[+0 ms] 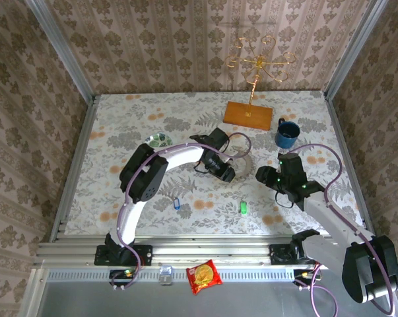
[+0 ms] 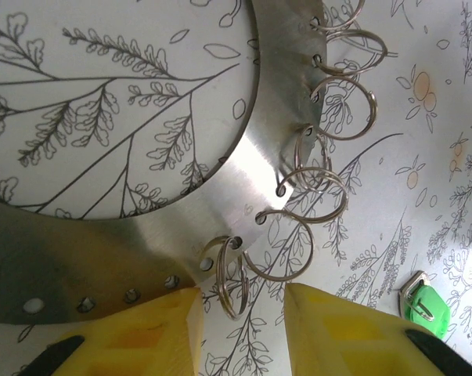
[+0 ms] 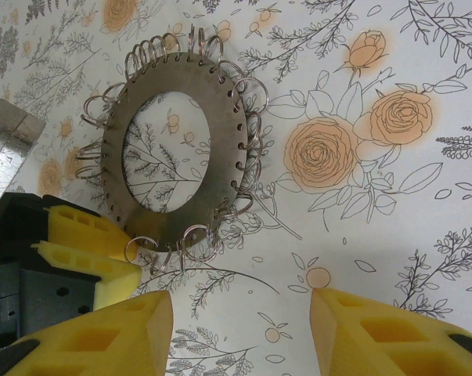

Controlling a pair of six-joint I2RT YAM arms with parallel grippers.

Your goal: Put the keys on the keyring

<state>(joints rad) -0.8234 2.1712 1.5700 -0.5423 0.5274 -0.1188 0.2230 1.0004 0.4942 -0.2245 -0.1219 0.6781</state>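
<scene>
So, nearest first: blue key [image 1: 177, 203] and green key [image 1: 243, 208] lie loose on the worktop [image 1: 99, 185], well apart from each other. Both are on the near side of the keyring [image 3: 181, 77], and neither is on a loop yet.

Right fingers [image 3: 102, 337] hover about half open over bare cloth just beside the keyring, holding nothing. Left fingers [image 2: 142, 341] sit at the keyring's rim with a clear gap, straddling one small split ring [image 2: 232, 274]. I see no clamp on it.

The keyring lies flat mid-worktop, its split rings fanned around the outer edge.

Step in hand, as I judge it: the left side secures that one split ring so a key can be threaded.
- Close squarely on that loop alone. The neighbouring loops overlap it and could get caught too.
- Keep the plate flat. Thin metal on cloth likely slides if pushed sideways.
- Send the right side for the green key, which is the closer one in the left wrist view.
- Pinch it by the plastic head and leave the hole free.

Farther back, the blue mug [image 1: 288, 134] stands near the right arm, so swing clear of it.
</scene>
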